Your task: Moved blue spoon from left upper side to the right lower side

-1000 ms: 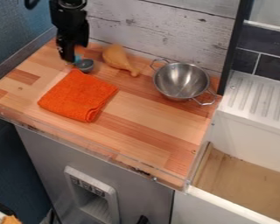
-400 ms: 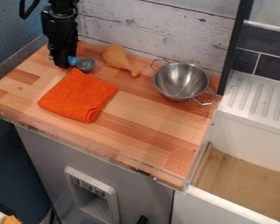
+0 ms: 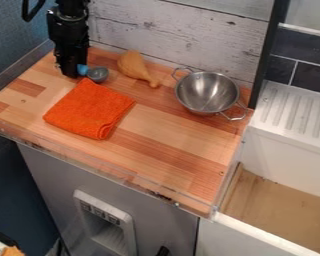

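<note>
The black gripper hangs low over the upper left of the wooden counter, at the handle end of the blue spoon. The spoon's grey bowl lies to the right of the gripper, just above the orange cloth's top corner. Part of the blue handle is hidden behind the gripper. How the two fingers stand cannot be made out.
A folded orange cloth lies on the wooden counter just below the spoon. A brown drumstick toy is right of the spoon, and a metal bowl with two handles stands further right. A sink adjoins at the right.
Compared with a second ago, the gripper is a little further left and slightly lower, and more of the blue handle shows. The spoon's bowl has hardly shifted.
</note>
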`<action>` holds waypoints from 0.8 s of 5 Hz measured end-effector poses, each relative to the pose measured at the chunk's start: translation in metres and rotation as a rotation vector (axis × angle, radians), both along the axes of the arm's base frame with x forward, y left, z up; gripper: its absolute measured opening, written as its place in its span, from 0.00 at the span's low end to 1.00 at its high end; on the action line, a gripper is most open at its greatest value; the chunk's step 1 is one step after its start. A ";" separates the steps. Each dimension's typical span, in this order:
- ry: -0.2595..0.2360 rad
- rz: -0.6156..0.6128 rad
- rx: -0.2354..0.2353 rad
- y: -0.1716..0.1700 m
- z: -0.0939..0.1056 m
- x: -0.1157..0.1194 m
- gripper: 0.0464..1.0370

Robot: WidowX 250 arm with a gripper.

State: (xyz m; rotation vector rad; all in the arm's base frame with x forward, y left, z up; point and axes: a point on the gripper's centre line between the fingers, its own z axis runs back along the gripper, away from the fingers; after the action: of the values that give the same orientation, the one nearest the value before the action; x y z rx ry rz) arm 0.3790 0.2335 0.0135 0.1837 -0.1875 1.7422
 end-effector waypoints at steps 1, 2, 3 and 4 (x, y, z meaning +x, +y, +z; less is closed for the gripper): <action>0.000 -0.016 -0.014 -0.003 0.007 0.000 0.38; -0.078 -0.009 0.018 -0.003 0.050 0.002 0.38; -0.142 0.001 0.040 -0.012 0.085 -0.012 0.38; -0.199 0.006 0.065 -0.034 0.116 -0.044 0.38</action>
State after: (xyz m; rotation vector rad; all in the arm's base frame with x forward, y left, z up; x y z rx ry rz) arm 0.3349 0.1998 0.1292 0.0576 -0.3899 1.7605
